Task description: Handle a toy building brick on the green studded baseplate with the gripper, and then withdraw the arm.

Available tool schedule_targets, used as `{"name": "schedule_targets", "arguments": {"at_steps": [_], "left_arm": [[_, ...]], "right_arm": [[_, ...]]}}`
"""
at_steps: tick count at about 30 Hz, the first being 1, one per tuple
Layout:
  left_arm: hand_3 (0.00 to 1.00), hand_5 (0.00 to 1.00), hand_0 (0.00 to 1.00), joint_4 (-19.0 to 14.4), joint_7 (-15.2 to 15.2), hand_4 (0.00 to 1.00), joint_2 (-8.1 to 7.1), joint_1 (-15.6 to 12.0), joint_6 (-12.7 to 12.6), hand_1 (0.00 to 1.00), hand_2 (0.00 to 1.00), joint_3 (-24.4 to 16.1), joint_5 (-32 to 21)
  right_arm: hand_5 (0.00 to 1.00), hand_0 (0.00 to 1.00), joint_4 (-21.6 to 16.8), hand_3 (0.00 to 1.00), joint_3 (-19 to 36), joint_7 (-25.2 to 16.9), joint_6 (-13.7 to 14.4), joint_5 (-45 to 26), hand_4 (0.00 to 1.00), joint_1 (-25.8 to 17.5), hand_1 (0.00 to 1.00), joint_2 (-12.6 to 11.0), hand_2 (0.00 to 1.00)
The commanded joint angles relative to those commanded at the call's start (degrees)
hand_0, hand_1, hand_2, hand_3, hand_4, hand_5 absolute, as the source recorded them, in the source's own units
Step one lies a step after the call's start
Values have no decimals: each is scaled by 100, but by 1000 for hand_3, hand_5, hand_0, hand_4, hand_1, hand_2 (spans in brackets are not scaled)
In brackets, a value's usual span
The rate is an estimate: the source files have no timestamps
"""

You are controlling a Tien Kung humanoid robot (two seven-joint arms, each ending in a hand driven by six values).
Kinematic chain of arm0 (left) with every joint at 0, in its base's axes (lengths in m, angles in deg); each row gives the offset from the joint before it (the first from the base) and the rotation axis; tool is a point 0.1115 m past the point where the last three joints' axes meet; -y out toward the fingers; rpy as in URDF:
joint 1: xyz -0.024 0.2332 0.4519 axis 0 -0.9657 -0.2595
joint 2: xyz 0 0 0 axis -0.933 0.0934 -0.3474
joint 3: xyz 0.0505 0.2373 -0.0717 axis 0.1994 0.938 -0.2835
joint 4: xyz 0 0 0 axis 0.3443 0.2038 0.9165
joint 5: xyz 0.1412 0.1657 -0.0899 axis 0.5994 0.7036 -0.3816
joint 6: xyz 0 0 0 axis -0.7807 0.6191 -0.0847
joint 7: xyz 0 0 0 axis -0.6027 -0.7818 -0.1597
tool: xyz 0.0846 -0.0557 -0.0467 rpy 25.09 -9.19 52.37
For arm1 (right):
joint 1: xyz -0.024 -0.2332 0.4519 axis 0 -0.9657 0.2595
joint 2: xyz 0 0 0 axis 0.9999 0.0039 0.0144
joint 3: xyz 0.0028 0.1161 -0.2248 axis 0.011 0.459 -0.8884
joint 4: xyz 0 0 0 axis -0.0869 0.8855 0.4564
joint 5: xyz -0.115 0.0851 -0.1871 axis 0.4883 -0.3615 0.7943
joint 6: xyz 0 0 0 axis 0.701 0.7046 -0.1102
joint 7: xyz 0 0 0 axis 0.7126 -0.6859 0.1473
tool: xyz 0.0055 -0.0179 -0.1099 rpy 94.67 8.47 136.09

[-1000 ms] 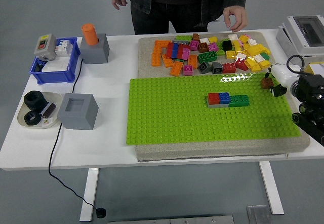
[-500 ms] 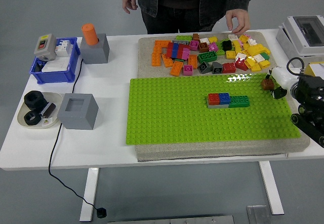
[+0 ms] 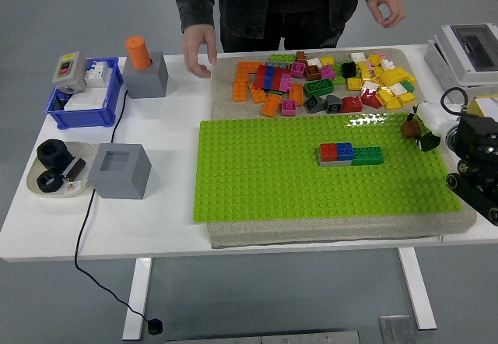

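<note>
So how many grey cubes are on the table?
2: one grey cube at the back left with an orange cylinder standing in it, the other grey cube nearer, beside the plate.

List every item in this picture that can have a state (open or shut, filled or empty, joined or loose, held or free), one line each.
right hand: shut on brown brick, at the baseplate's right edge
green baseplate: flat, one brick row on it
brick row: red, blue, green, joined
loose bricks: scattered behind the baseplate
near grey block: socket empty
far grey block: orange cylinder upright in it
person's hand: fingertips on the table
</note>
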Motion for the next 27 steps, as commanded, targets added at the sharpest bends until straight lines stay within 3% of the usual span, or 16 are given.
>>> {"name": "schedule_targets", "arguments": {"at_steps": [11, 21, 27], "left_arm": [[594, 200, 598, 0, 5, 747, 8, 11, -6, 617, 537, -1, -4], [595, 197, 598, 0, 10, 746, 13, 6, -6, 617, 538, 1, -13], [595, 198, 598, 0, 23, 747, 17, -25, -13, 617, 538, 2, -54]], "right_arm": [[50, 915, -22, 600, 10, -4, 41, -47, 498, 2, 898, -18, 932], [56, 911, -118, 596, 85, 20, 59, -63, 511, 20, 896, -100, 930], [60, 910, -683, 596, 419, 199, 66, -200, 502, -188, 897, -472, 928]]}}
